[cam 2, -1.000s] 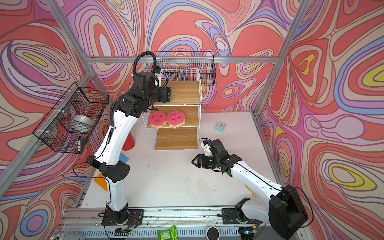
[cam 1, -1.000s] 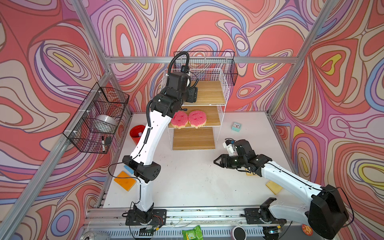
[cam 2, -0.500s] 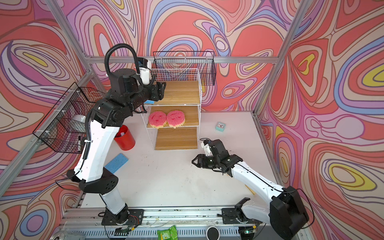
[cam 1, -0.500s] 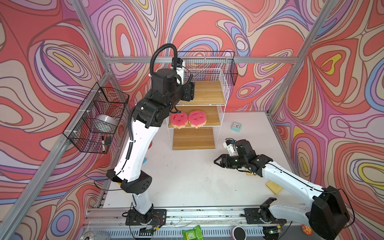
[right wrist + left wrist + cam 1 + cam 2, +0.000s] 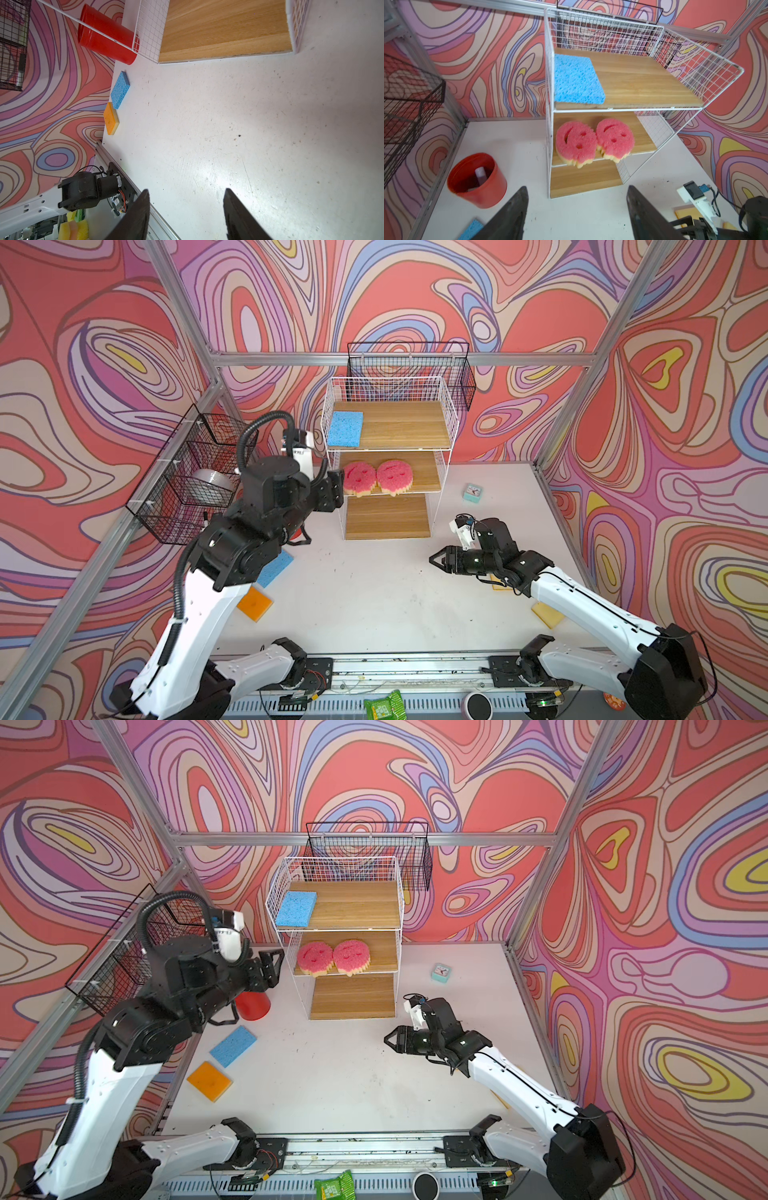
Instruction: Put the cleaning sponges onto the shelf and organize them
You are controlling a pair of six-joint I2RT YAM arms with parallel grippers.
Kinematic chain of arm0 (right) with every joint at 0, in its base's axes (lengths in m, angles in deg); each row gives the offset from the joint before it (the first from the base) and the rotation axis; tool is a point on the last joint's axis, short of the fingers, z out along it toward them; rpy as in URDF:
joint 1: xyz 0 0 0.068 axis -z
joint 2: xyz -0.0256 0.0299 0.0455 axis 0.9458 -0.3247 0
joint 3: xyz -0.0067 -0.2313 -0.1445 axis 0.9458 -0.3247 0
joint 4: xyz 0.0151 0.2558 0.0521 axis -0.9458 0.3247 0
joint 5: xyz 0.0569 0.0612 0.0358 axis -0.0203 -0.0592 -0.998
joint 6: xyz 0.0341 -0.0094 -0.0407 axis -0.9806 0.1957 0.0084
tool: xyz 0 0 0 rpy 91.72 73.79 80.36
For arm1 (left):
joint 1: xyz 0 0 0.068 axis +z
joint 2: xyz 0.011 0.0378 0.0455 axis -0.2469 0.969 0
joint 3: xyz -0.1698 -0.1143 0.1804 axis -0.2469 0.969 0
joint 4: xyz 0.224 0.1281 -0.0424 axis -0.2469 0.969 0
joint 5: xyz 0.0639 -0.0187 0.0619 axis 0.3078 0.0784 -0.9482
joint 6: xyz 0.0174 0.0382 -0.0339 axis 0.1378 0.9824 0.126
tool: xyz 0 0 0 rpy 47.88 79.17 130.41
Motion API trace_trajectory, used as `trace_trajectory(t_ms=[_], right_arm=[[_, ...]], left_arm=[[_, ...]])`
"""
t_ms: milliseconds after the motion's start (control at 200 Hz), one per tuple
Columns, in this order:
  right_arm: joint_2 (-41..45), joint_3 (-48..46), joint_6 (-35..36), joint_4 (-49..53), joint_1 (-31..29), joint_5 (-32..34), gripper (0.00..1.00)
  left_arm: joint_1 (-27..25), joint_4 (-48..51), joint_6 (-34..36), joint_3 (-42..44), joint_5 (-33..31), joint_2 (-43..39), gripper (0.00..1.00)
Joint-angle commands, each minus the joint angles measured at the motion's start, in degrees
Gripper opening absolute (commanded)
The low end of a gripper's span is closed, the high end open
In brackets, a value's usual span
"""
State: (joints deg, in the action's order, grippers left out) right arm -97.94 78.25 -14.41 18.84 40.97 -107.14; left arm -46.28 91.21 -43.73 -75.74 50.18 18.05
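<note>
The white wire shelf (image 5: 399, 514) stands at the back of the table. A blue sponge (image 5: 345, 429) lies at the left of its fenced top board. Two pink smiley sponges (image 5: 358, 477) (image 5: 395, 477) sit side by side on the middle board, and the bottom board is bare. My left gripper (image 5: 332, 495) hovers open and empty just left of the shelf; the left wrist view shows its jaws wide apart (image 5: 577, 187). On the table lie a second blue sponge (image 5: 232, 1046) and an orange one (image 5: 209, 1080). My right gripper (image 5: 434, 560) is open and empty above the table. A yellow sponge (image 5: 548, 614) lies beside the right arm.
A red cup (image 5: 251, 1004) stands left of the shelf, below my left gripper. A mint clock (image 5: 473, 492) sits right of the shelf. Black wire baskets hang on the left wall (image 5: 187, 477) and behind the shelf (image 5: 409, 364). Another sponge edge (image 5: 500, 585) peeks from under the right arm.
My left arm has pulled back from the top board, moving left and toward the front. The blue sponge stays on that board. The right arm has not moved.
</note>
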Motion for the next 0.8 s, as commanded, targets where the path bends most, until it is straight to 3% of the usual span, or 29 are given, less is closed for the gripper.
trace_trajectory(t_ms=[0, 225, 355, 511, 601, 681, 796], right_arm=[[-0.8, -0.3, 0.0, -3.6, 0.1, 0.6, 0.59], [-2.1, -3.0, -1.0, -8.9, 0.1, 1.5, 0.61], [-3.2, -4.4, 0.3, -10.5, 0.1, 3.9, 0.67], [-7.1, -6.2, -0.4, -16.7, 0.1, 1.8, 0.73], [-9.9, -6.7, -0.8, -20.5, 0.0, 0.7, 0.90], [-12.1, -6.4, -0.6, -22.5, 0.0, 0.6, 0.98], [-15.0, -5.2, 0.0, -23.5, -0.2, 1.3, 0.98]], left_arm=[[0.1, 6.4, -5.3, 5.4, -5.5, -3.2, 0.79], [0.3, 14.8, -16.0, 21.4, -14.6, -11.4, 0.99], [2.6, 13.9, -19.3, 30.4, -15.1, -14.8, 1.00], [11.6, 9.0, -20.6, 40.1, -7.1, -16.9, 1.00], [19.8, 4.9, -19.7, 44.8, 1.1, -16.5, 1.00], [25.9, 1.5, -18.7, 47.7, 6.5, -15.0, 1.00], [29.8, -3.1, -18.3, 49.9, 9.0, -10.9, 1.00]])
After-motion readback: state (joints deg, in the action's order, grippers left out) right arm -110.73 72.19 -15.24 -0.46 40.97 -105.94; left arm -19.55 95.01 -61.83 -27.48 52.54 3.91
